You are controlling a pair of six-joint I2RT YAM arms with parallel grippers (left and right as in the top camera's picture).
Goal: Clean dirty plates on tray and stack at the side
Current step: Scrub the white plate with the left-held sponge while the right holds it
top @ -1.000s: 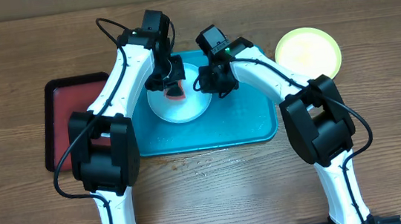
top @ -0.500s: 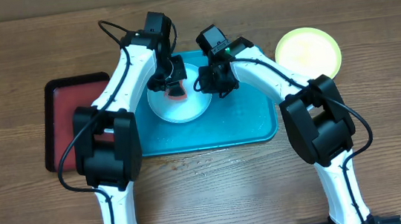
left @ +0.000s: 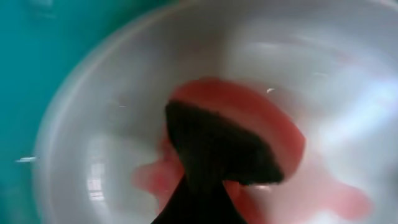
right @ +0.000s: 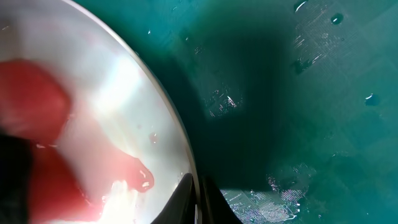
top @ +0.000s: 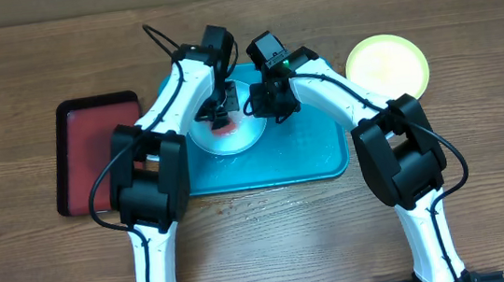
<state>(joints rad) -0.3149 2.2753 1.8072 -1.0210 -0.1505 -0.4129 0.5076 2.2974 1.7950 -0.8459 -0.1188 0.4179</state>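
On teal tray (top: 310,158): pale plate (top: 244,140) is laid flat, left of centre, in the same spot as a second ago.
left gripper (top: 218,116): pressed together on red pad (top: 220,122); the pad is held down on the plate, just below its middle.
left wrist view: blurred; dark fingers (left: 211,155) are seen over the pad, with pink smear (left: 149,177) spread around it on the plate.
right gripper (top: 260,103): closed; the plate's right rim is pinched, seen running in between the fingertips in the right wrist view.
change, left arm: swung rightward, its elbow now nearer the teal tray's left edge; gripper and pad are shifted slightly down on the plate.
change, right arm: none seen.
droplets (right: 336,18): scattered on the wet tray floor beside the plate.
yellow-green plate (top: 387,66): on table (top: 482,182), just off the tray's upper right corner, unmoved.
dark red tray (top: 94,153): left of the teal tray, less covered by the arm than before.
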